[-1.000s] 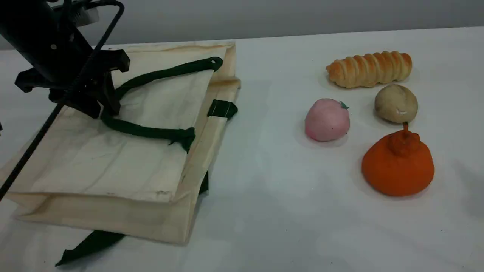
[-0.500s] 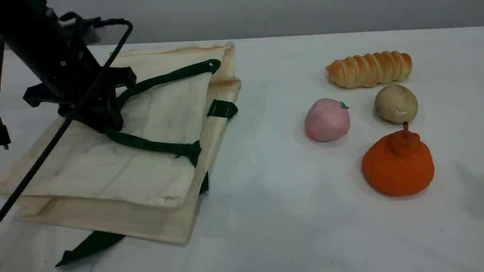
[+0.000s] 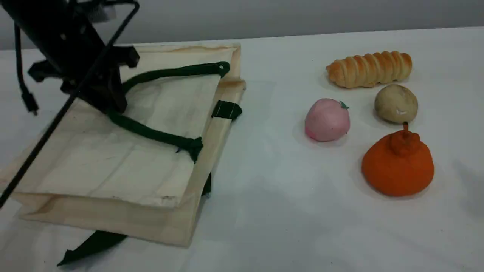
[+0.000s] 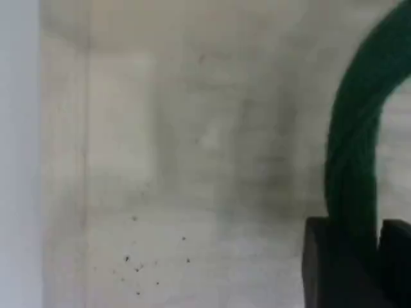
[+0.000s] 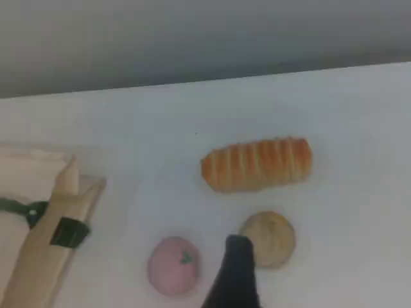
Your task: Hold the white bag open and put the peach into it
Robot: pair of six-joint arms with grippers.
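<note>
The white bag (image 3: 113, 162) lies flat on the table at the left, its mouth toward the right. My left gripper (image 3: 113, 105) is shut on the bag's upper green handle (image 3: 151, 134) and holds it taut above the top panel. In the left wrist view the handle (image 4: 359, 141) runs down between my dark fingers (image 4: 321, 256) over the canvas (image 4: 192, 160). The peach (image 3: 327, 120) sits on the table to the right, pale pink with a small green leaf. My right gripper is outside the scene view. Its one visible fingertip (image 5: 239, 250) hovers beside the peach (image 5: 173, 265), nothing held.
A ridged bread roll (image 3: 369, 69), a beige potato (image 3: 396, 103) and an orange knobbed fruit (image 3: 397, 164) stand close around the peach. The bag's lower green strap (image 3: 90, 245) sticks out at the front. A black cable (image 3: 28, 100) dangles from my left arm.
My left gripper has closed on the handle and risen slightly up and right. The strap went taut, and the bag's top panel and far edge shifted a little right.
</note>
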